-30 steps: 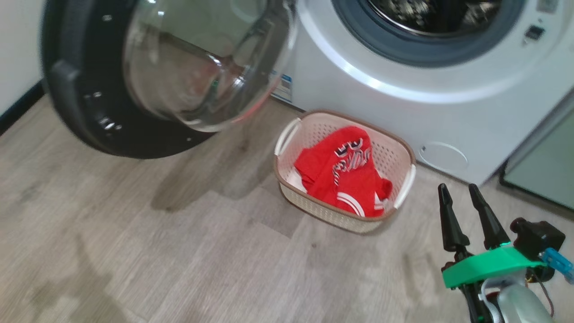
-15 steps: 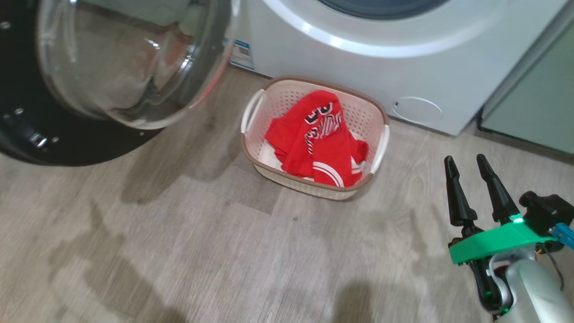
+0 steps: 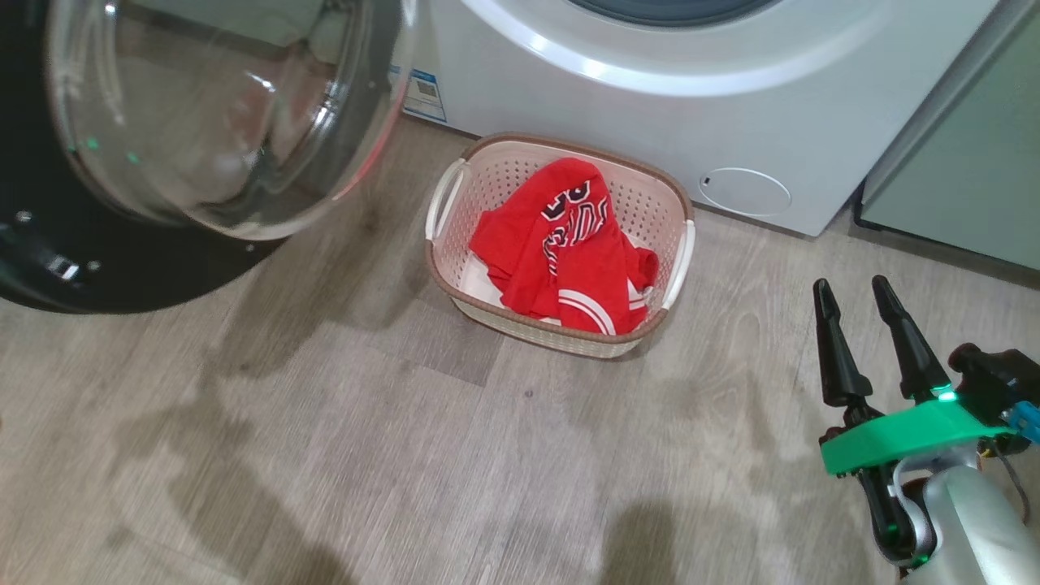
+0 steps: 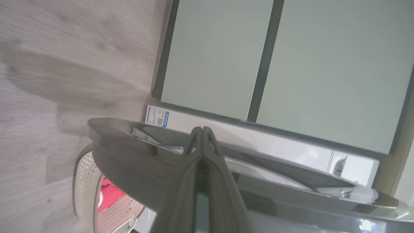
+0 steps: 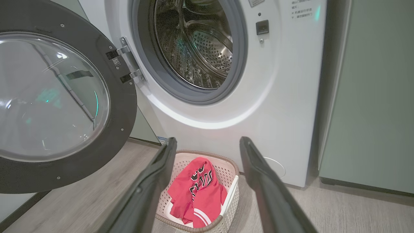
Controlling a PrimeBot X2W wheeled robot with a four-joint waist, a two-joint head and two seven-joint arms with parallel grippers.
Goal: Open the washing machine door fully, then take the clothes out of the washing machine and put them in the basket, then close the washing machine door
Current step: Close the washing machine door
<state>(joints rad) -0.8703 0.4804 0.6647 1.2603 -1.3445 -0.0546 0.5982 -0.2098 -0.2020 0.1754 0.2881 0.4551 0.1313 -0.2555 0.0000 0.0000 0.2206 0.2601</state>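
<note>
**Open door and loaded basket.** The washing machine (image 3: pixel 650 122) fills the top of the head view, its white front rising from a grey plank floor (image 3: pixel 390 455). The washing machine door (image 3: pixel 203 138) is swung wide to the robot's left, with the clear bowl window bulging toward the camera and the black rim below it. In the right wrist view the perforated steel drum (image 5: pixel 200 45) shows through the grey-gasketed opening.

The basket (image 3: pixel 569 141) sits on the floor just in front of the machine, between the door and the round flap (image 3: pixel 745 192). The clothes (image 3: pixel 569 260), red with white stripes and dark lettering, lie crumpled inside it, and one fold reaches the near rim.

The right end effector (image 3: pixel 851 283) hovers at the lower right of the head view, its fingers spread and empty. It is well apart from the basket, which lies ahead of it and to its left. In its own wrist view the basket and clothes appear low between the two fingers, with a pale green cabinet (image 5: pixel 372 97) at the right.

The left end effector (image 4: pixel 202 128) has its fingers pressed together with nothing between them. Its tips show against the door's dark edge, which crosses that view edge-on; whether they touch cannot be told. Part of the basket and a patch of red cloth show under that edge, and a blue sticker (image 4: pixel 157 116) lies just beyond it.
</note>
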